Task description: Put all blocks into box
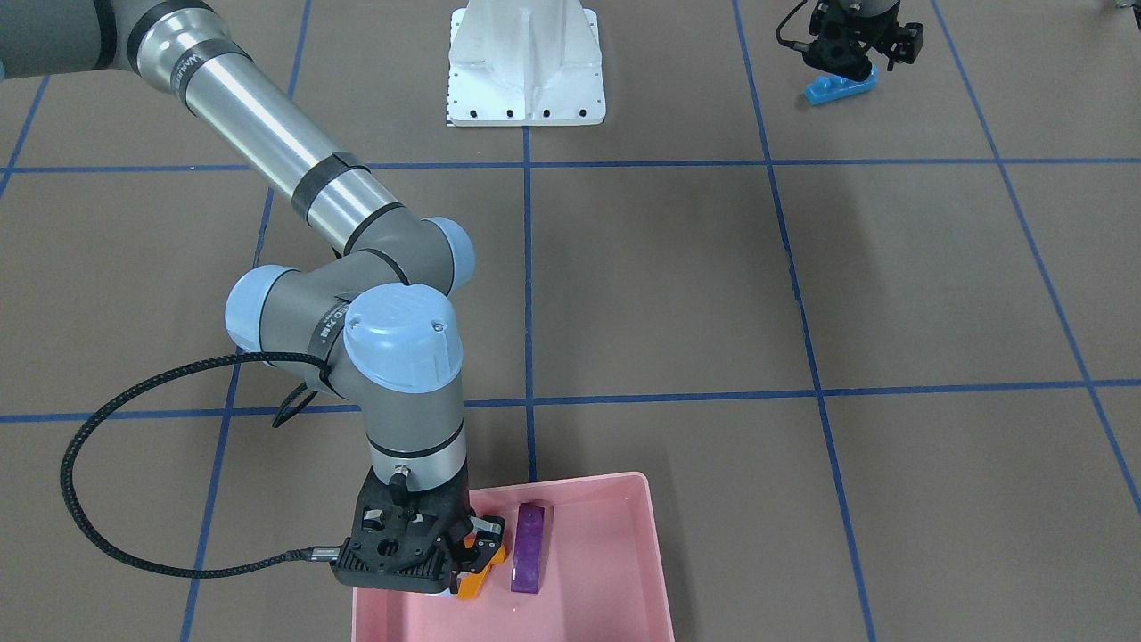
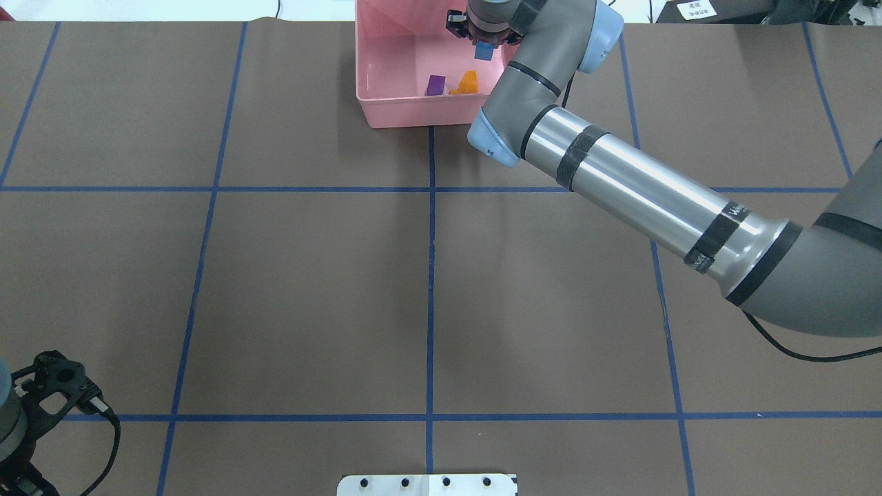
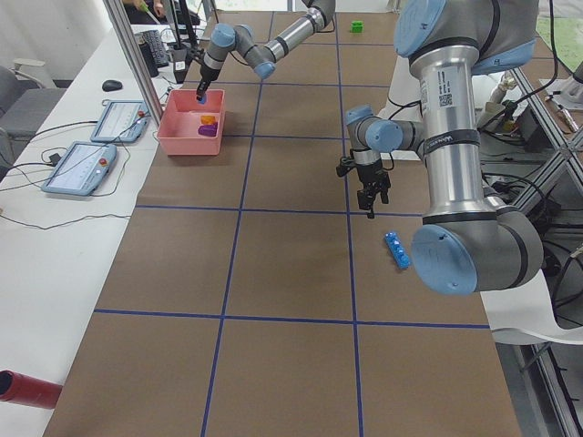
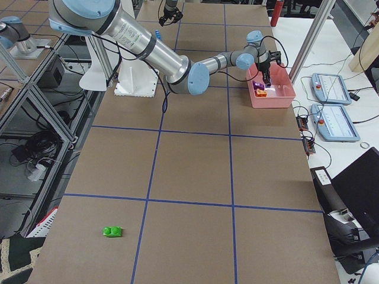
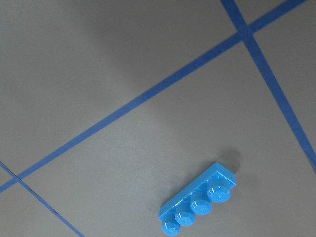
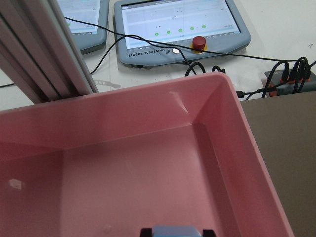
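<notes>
Tiny blue cube (image 2: 485,52) hangs pinched in the right pincer (image 2: 484,44) above the pink box (image 2: 400,114), at the overhead view's top centre. Best to release it low, clear of the orange block (image 2: 469,82) and purple block (image 2: 435,85). The left pincer (image 1: 845,64) is open and empty.

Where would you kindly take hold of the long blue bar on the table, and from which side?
I would grip the long blue bar at its middle, across its narrow width, coming straight down from above: it lies flat, studs up, with both long sides clear.
</notes>
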You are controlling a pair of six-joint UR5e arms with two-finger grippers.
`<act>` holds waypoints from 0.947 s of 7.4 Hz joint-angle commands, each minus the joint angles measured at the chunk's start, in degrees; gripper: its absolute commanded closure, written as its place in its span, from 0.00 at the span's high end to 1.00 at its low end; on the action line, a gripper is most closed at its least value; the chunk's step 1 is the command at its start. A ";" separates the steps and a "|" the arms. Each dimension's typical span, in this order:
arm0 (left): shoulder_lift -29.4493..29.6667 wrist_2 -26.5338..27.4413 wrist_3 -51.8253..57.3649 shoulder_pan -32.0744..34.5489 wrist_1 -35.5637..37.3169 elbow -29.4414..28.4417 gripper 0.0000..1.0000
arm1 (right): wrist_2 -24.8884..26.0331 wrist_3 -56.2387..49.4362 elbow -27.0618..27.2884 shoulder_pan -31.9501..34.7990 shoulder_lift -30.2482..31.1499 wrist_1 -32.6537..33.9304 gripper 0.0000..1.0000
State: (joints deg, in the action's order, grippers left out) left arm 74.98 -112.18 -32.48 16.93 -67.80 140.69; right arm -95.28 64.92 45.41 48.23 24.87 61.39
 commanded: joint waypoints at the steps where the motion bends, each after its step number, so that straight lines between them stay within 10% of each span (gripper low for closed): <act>1: -0.80 0.55 2.05 -5.13 -0.05 -0.94 1.00 | -4.01 -4.00 1.43 3.25 -0.70 0.49 1.00; 7: 0.59 4.69 2.24 -18.16 -5.64 -11.18 1.00 | -22.45 -18.47 15.30 15.64 0.61 20.58 1.00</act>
State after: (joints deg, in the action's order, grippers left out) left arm 74.13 -107.63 -30.02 -0.08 -70.21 133.87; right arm -113.20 49.84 57.85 61.34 24.83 77.80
